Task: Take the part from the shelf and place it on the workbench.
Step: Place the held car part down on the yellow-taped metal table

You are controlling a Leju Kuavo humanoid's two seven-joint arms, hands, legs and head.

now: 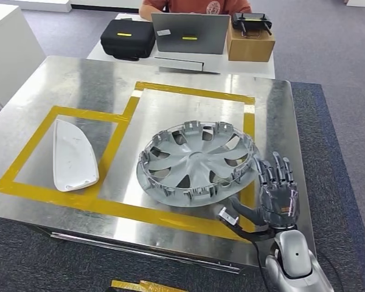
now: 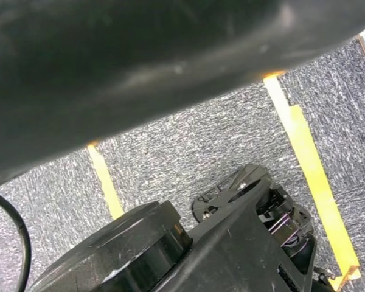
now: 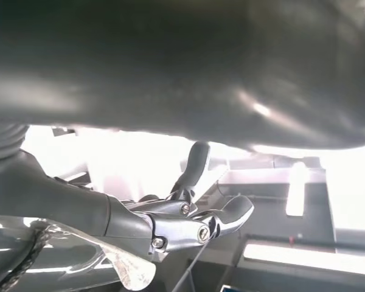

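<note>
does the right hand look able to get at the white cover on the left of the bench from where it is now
Probably not directly. The right hand sits at the bench's right edge, and the wheel cover lies between it and the white cover, so it would have to reach over it.

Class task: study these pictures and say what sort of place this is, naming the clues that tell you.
Probably a robot test lab or workshop: a metal workbench marked with yellow tape, a car wheel cover beside the robot hand, and a person at a laptop behind.
</note>
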